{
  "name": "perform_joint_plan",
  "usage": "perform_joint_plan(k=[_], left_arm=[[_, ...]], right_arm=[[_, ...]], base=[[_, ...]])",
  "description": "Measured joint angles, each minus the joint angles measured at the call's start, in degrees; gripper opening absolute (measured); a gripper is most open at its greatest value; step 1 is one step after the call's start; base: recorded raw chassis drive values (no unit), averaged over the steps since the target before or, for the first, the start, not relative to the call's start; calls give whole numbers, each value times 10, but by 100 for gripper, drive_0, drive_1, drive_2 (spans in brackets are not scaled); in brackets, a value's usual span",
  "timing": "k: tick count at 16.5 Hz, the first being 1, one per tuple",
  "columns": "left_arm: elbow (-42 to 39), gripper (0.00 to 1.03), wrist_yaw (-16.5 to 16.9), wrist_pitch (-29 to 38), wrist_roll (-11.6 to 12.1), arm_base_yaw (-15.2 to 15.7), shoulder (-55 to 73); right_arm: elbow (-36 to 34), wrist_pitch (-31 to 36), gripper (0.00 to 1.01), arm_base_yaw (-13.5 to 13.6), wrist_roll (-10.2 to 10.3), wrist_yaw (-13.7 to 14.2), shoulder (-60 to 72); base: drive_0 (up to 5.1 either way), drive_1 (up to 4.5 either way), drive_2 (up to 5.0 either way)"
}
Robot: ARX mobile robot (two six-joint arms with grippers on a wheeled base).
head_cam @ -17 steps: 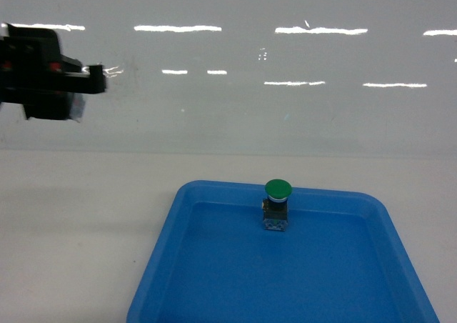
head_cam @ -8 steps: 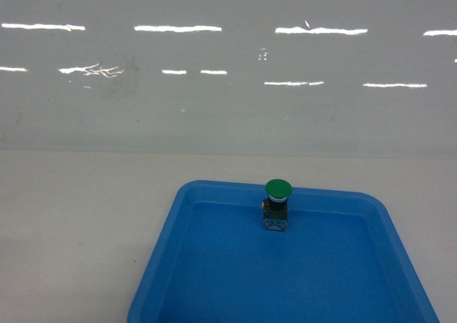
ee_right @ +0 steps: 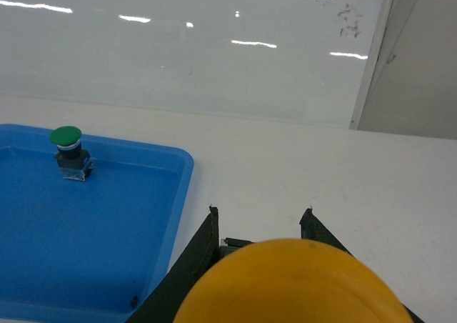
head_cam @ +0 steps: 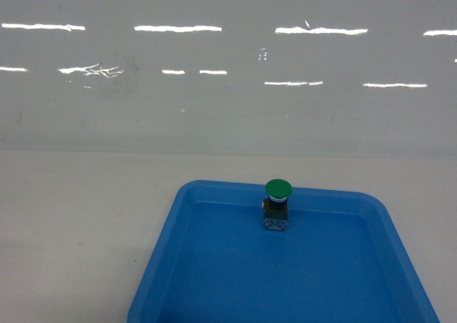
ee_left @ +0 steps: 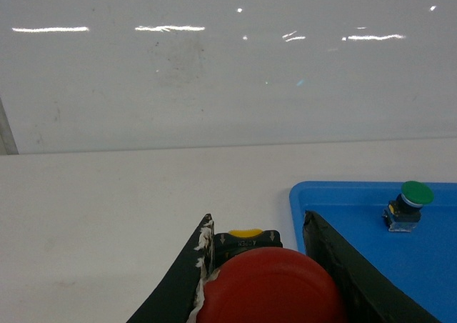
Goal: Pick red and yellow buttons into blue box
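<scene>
While our left claw (ee_left: 257,266) pinches the red button (ee_left: 268,287), our right claw (ee_right: 260,244) pinches the yellow button (ee_right: 293,284); a green button (head_cam: 278,203) stands upright in the tray (head_cam: 214,266) on the desk (head_cam: 78,223).

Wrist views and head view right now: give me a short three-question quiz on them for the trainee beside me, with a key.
1. True or false: the green button stands upright in the shallow blue tray.
2. Which button does the left gripper hold? A red, B yellow, C green.
3. Fill in: the right gripper holds the ___ button.

Key: 1 true. 2 A, the red button sits between its fingers. 3 yellow; the yellow button fills the gap between the fingers. The blue box is in every view.
</scene>
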Motion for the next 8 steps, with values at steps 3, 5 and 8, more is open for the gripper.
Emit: perform_joint_plan(k=[3,5,8], left_arm=[[0,31,-3,0,0,1,0],[0,31,-2,0,0,1,0],[0,31,-1,0,0,1,-2]], right_arm=[[0,1,28,0,0,0,0],[0,0,28,0,0,0,0],[0,1,28,0,0,0,0]], base=[[318,-172,-172],[474,-264,-264],[485,-259,-259]])
